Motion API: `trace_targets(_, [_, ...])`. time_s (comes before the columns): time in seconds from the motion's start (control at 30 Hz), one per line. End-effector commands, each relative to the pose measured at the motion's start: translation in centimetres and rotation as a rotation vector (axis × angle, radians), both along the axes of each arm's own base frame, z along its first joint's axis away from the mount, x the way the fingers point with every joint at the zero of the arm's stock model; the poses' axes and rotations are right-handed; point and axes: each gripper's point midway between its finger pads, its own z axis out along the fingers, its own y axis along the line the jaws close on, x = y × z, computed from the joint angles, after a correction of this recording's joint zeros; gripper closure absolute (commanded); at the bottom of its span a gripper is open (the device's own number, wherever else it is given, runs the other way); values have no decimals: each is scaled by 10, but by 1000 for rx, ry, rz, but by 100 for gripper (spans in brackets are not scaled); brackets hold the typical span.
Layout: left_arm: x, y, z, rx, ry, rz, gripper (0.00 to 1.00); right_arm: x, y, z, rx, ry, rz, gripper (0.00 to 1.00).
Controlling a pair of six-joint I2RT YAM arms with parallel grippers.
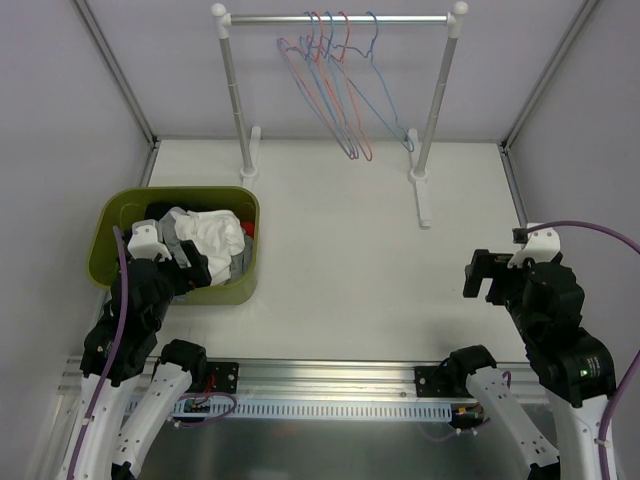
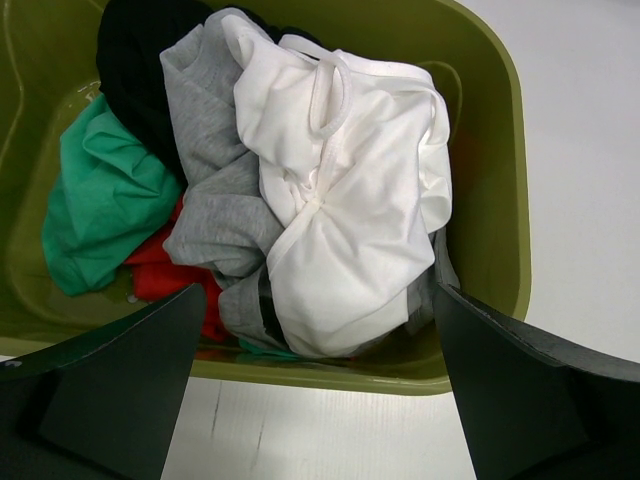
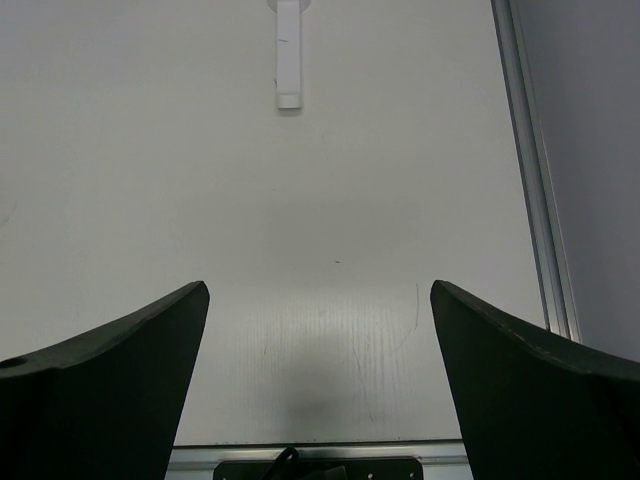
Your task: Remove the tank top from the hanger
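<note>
Several empty wire hangers (image 1: 340,80), red and blue, hang on the rail of a white rack (image 1: 340,18) at the back. No garment is on them. A white tank top (image 1: 215,235) lies on top of a pile of clothes in the green bin (image 1: 110,225) at the left; it also shows in the left wrist view (image 2: 350,200). My left gripper (image 1: 190,270) is open and empty over the bin's near rim (image 2: 400,375). My right gripper (image 1: 483,277) is open and empty above bare table at the right.
The bin also holds grey (image 2: 210,170), black (image 2: 140,60), green (image 2: 100,200) and red (image 2: 160,280) clothes. The rack's feet (image 1: 422,200) stand on the white table (image 1: 340,250). Metal frame posts (image 1: 115,70) stand at the back corners. A rail (image 3: 535,200) edges the table's right side.
</note>
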Motion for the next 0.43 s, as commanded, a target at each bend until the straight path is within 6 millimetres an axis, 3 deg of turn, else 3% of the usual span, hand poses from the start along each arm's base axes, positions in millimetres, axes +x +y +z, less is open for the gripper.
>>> trace_targets(0.0, [5, 1, 3, -12, -19, 20, 1, 9, 6, 4, 19, -22, 11, 0])
trace_targets(0.4, [6, 2, 1, -11, -13, 25, 1, 12, 10, -3, 31, 2, 19, 1])
